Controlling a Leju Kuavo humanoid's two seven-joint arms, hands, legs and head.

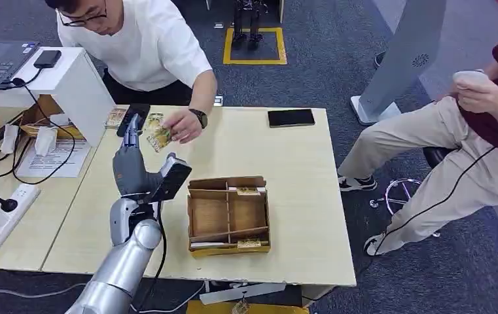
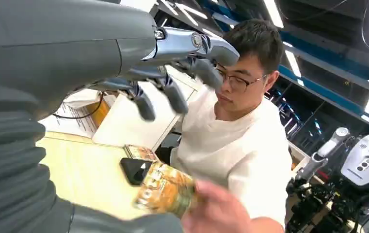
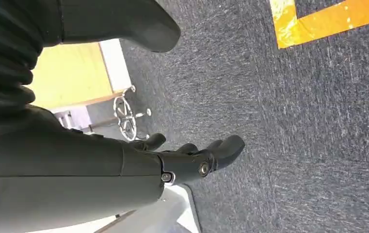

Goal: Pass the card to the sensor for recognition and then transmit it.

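Our left hand (image 1: 136, 134) is raised over the table (image 1: 285, 190), fingers (image 2: 172, 94) spread and holding nothing. The card (image 1: 158, 135) sits just beside our fingertips, pinched by a person's hand (image 1: 184, 125) on its far side, so it isn't ours. Whether card and fingers touch, we can't tell. Our right hand (image 3: 192, 155) hangs by the floor, fingers loosely extended, empty.

Risks, as we judge them: if we close too soon or off-line we catch the person's fingers or only a card corner, and the card slips out or drops on the table. If they let go before we pinch, same result. A skewed grab could also leave the face angled wrong for the sensor (image 1: 133, 118).

Card's long axis runs roughly across the line from our fingers toward the person's hand, tilted, printed face up toward the head view.
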